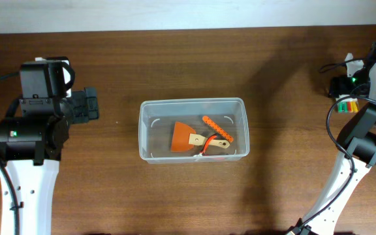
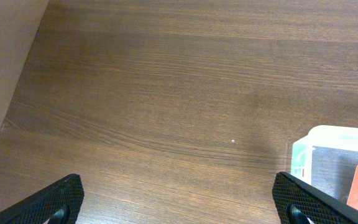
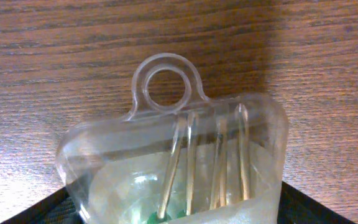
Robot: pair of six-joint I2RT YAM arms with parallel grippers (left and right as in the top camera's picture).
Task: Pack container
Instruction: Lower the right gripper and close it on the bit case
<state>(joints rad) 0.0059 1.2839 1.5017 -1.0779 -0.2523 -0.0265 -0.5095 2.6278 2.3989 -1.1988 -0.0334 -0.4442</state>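
Note:
The container [image 1: 192, 101], a clear rectangular tub, sits mid-table and holds an orange scraper [image 1: 183, 137] and an orange toothed strip [image 1: 217, 128]. In the left wrist view its corner [image 2: 328, 140] shows at the right, beside my left gripper [image 2: 179, 205], which hangs open over bare wood. At the far right my right gripper [image 3: 179, 214] is down over a small clear pack [image 3: 173, 155] with a hanging ring and thin sticks inside. Its fingers [image 3: 36, 208] stand wide on either side of the pack and reach its edges. From overhead the pack [image 1: 348, 104] shows coloured ends under the right arm.
The left arm [image 1: 38, 130] stands at the table's left side, its gripper [image 1: 89, 104] pointing towards the tub. The right arm [image 1: 371, 124] and its cables crowd the back right corner. A pale wall edge [image 2: 5, 56] borders the table behind the left gripper.

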